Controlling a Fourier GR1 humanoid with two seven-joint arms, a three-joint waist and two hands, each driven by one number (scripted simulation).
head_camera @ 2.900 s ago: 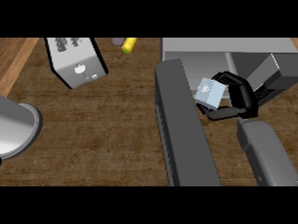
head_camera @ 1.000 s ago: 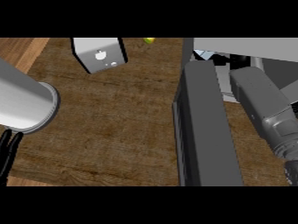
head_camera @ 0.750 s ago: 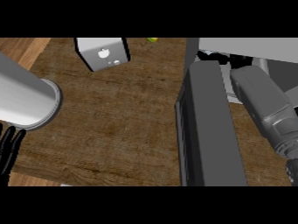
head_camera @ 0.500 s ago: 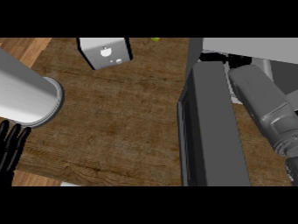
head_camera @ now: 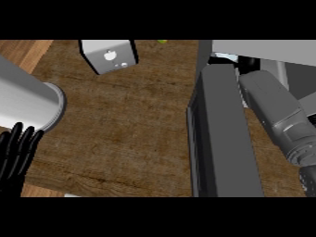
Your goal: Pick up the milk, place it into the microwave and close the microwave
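My left robot hand (head_camera: 9, 159) sits at near left of the surface (head_camera: 126, 125), fingers straight, with a white cylinder (head_camera: 13, 99) just behind it. Toaster (head_camera: 109, 55) stands far, left of centre. Microwave (head_camera: 269, 48) is far right, its open door (head_camera: 222, 134) running near to far. My right forearm (head_camera: 283, 118) lies right of the door, reaching far into the microwave; my right robot hand is hidden.
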